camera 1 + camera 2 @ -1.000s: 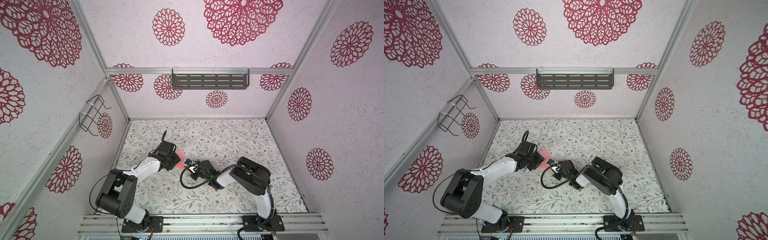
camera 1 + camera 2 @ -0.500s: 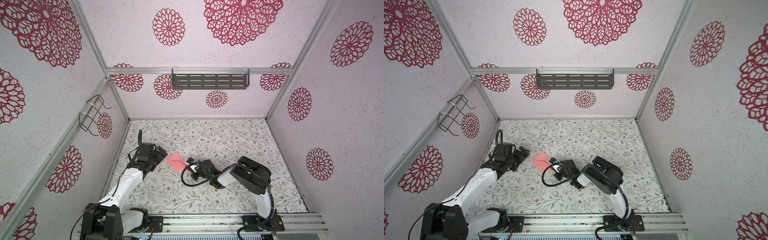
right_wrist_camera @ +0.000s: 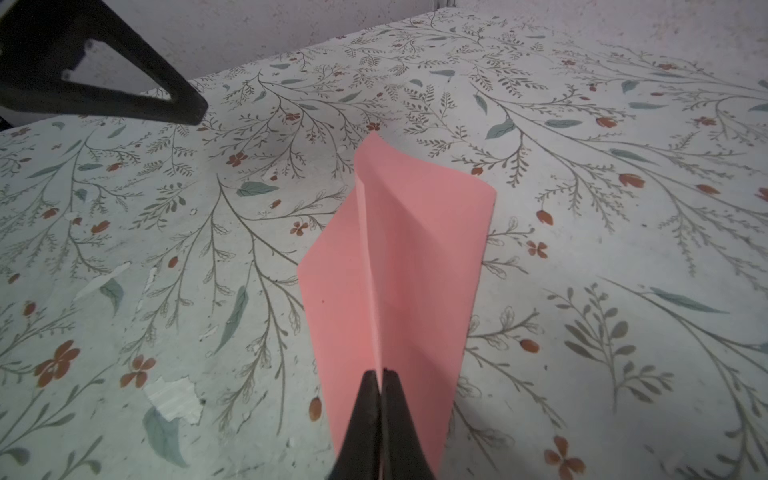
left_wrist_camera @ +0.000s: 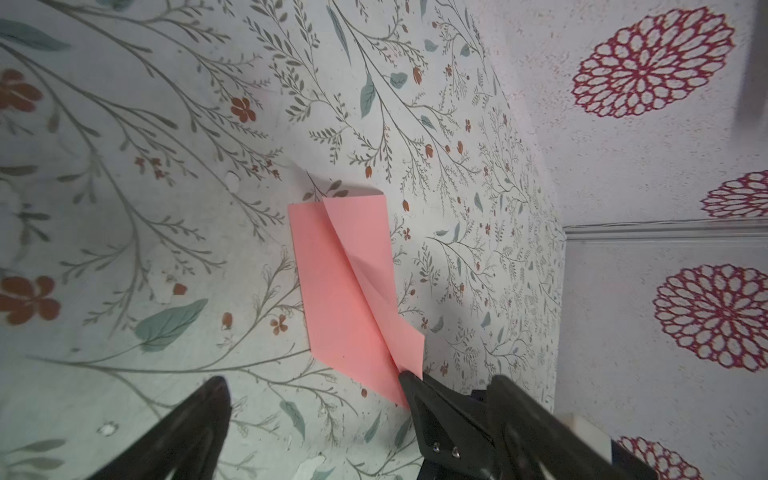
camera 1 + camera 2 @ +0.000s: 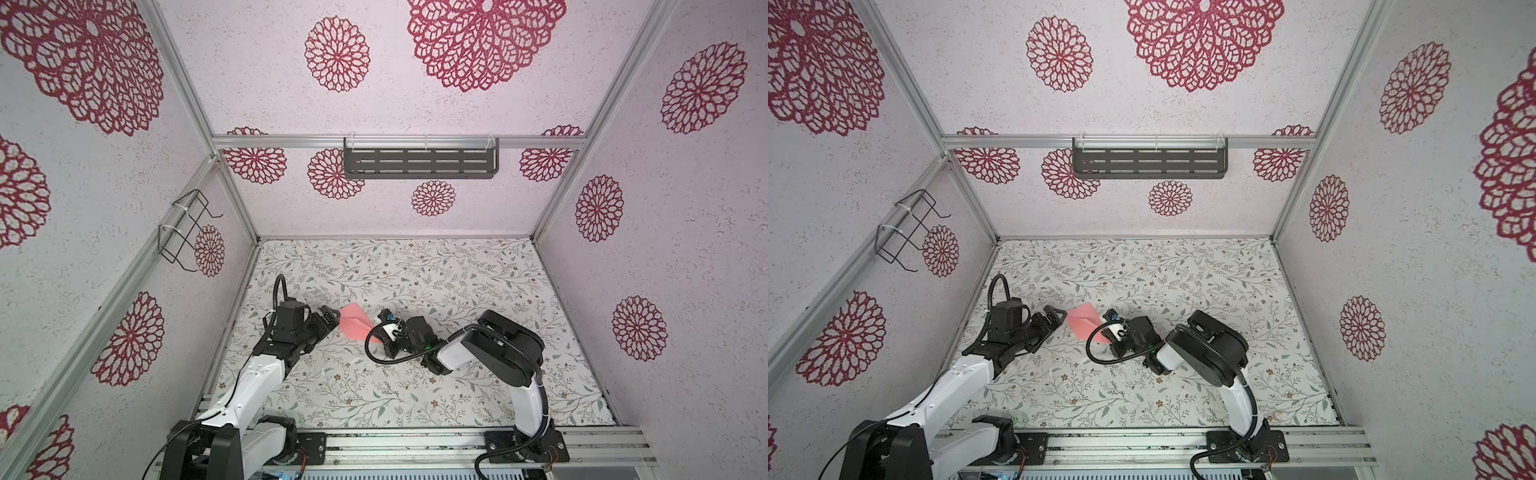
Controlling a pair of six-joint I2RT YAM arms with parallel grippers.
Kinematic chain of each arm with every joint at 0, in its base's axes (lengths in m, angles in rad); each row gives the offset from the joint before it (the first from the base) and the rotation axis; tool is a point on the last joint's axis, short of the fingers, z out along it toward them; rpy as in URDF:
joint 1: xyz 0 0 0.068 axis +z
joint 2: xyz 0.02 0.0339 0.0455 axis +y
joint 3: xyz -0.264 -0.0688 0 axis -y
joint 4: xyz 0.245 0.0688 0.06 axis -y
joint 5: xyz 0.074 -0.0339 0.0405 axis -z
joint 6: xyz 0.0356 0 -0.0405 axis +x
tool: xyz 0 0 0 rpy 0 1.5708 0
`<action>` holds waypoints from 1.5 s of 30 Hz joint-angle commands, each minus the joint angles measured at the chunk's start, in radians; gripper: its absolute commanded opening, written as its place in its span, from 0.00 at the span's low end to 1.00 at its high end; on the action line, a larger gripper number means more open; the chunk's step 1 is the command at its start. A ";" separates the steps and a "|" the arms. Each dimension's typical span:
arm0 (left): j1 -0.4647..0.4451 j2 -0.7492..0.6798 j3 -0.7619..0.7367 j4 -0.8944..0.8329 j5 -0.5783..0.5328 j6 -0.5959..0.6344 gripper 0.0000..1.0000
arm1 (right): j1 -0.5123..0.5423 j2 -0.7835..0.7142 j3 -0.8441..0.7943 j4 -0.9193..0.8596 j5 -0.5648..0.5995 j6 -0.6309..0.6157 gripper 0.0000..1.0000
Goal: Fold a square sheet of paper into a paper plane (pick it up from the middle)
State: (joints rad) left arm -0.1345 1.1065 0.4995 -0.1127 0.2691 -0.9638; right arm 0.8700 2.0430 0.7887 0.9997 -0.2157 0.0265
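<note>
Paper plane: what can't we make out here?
- Right wrist view: held end of the paper plane, buried in the shut right gripper.
- Both top views: same end, under the right arm's cable.
- Left wrist view: near corner behind a finger of the right gripper.

Seen in both top views as a slim pointed paper plane (image 5: 355, 326) (image 5: 1086, 322) of thin, single-coloured salmon-pink paper, left of the middle of the floral-printed tabletop (image 5: 415, 270). Folded along a sharp centre crease, with two angled wings spreading from it. Pinched on that crease at the narrow nose end by the closed right gripper (image 3: 381, 374). Aimed with the broad tail away from that grip, toward the left side and slightly toward the back. Held with the tail raised off the surface, casting a shadow beneath it (image 4: 353, 291). Uneven across the crease: one wing broader, curling at its far corner (image 3: 395, 270).
</note>
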 commanded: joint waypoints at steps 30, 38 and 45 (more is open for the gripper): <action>-0.143 0.347 0.042 0.274 0.021 0.014 0.57 | -0.088 0.143 0.151 0.044 -0.358 0.670 0.00; -0.152 0.434 0.099 0.216 0.006 0.037 0.52 | -0.089 0.117 0.163 -0.062 -0.334 0.651 0.00; -0.154 0.433 0.076 0.224 -0.002 0.030 0.52 | -0.088 0.114 0.184 -0.150 -0.329 0.612 0.00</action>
State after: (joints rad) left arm -0.2829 1.5337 0.5842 0.1127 0.2779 -0.9421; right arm 0.7868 2.1689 0.9672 0.9440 -0.5468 0.6621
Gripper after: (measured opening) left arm 0.515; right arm 0.057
